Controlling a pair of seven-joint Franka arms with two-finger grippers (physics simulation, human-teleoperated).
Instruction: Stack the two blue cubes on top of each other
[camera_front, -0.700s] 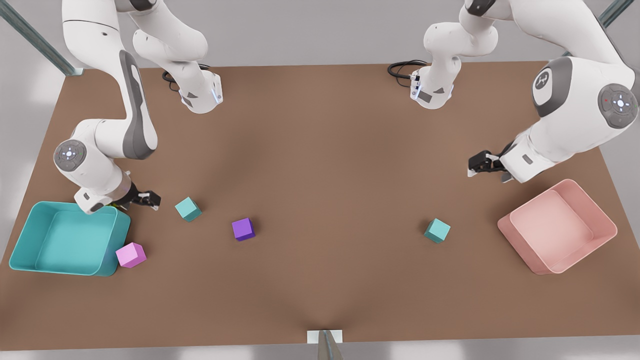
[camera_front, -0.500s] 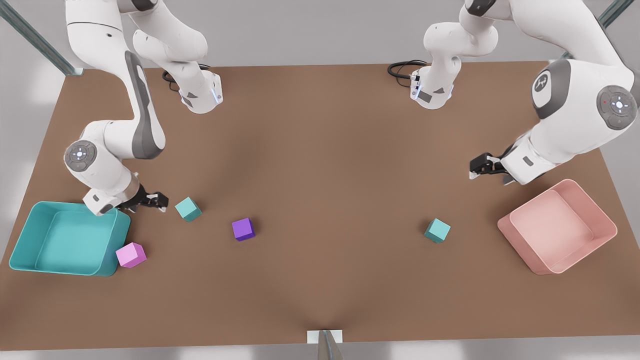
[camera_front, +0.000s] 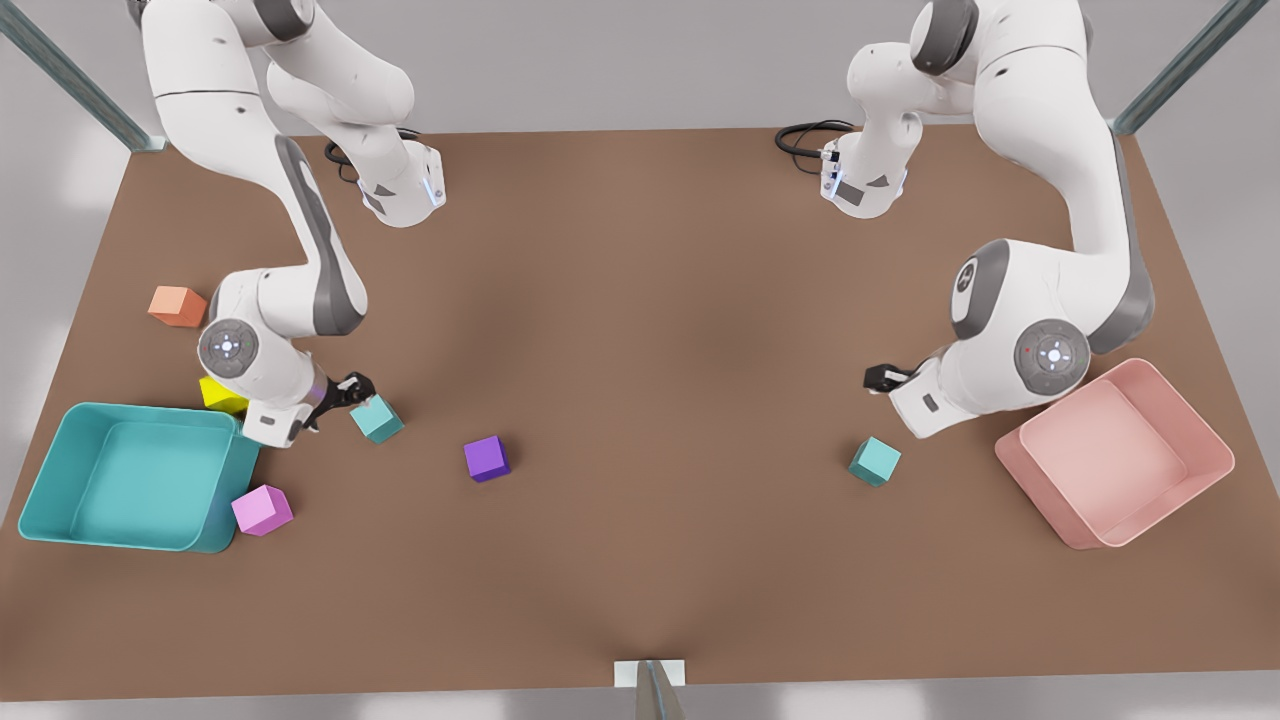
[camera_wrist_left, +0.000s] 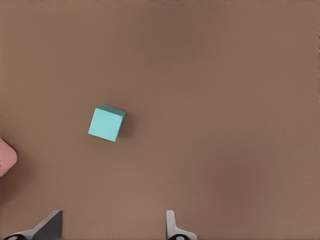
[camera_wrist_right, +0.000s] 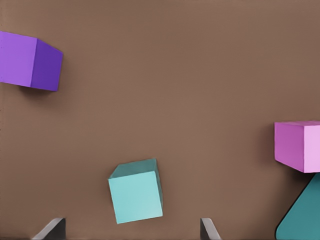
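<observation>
right end effector (camera_front: 352, 388) spread wide just above one blue cube (camera_front: 377, 418), left end effector (camera_front: 880, 378) equally wide near the other blue cube (camera_front: 875, 461)

No readable words, numbers or brand names are showing anywhere in the scene. The nearest thing to a sign is sitting in the right half of the front view: a small pale emblem (camera_front: 968, 278) on the grey joint cover of the right-hand arm (camera_front: 1050, 270), too small to make out. Round grey button pads, one (camera_front: 1052, 354) on that arm and one (camera_front: 228, 347) on the arm at the picture's left (camera_front: 300, 200), are carrying tiny lit marks rather than letters.
</observation>
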